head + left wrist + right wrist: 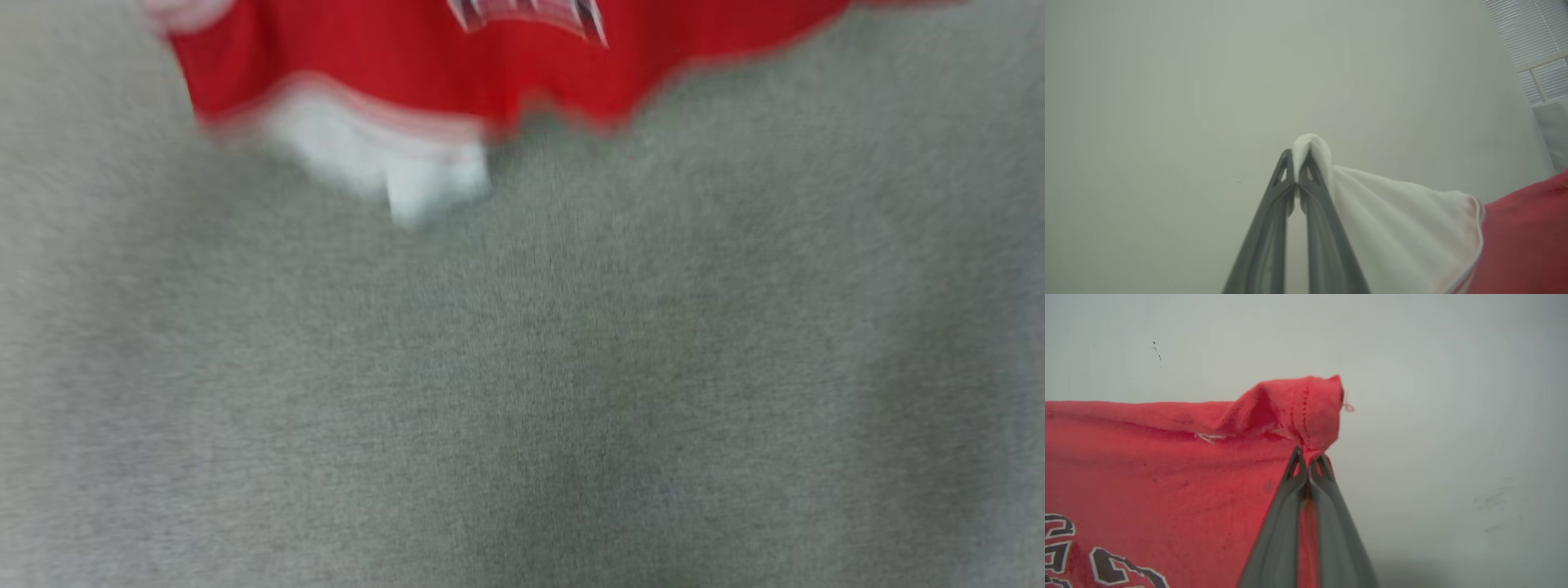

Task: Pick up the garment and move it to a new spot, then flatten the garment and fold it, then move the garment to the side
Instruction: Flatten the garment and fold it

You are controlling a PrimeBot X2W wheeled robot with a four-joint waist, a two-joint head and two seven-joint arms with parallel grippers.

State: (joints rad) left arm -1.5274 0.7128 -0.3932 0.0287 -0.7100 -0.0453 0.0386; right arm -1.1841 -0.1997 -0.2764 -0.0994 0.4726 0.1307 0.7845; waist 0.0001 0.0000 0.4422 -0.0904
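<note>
The garment (457,65) hangs blurred along the top of the head view, red, with a white sleeve (384,159) drooping below it and part of the dark lettering at the top edge. In the left wrist view my left gripper (1297,161) is shut on a fold of the garment's white sleeve (1404,220), and the red body (1531,237) trails off to the right. In the right wrist view my right gripper (1308,459) is shut on a stitched red corner of the garment (1298,408), whose black, white-outlined letters (1106,569) show at the lower left.
A grey fabric-covered surface (522,392) spreads under the garment in the head view. Both wrist views look at a pale wall (1453,416). A window blind (1531,45) stands at the upper right of the left wrist view.
</note>
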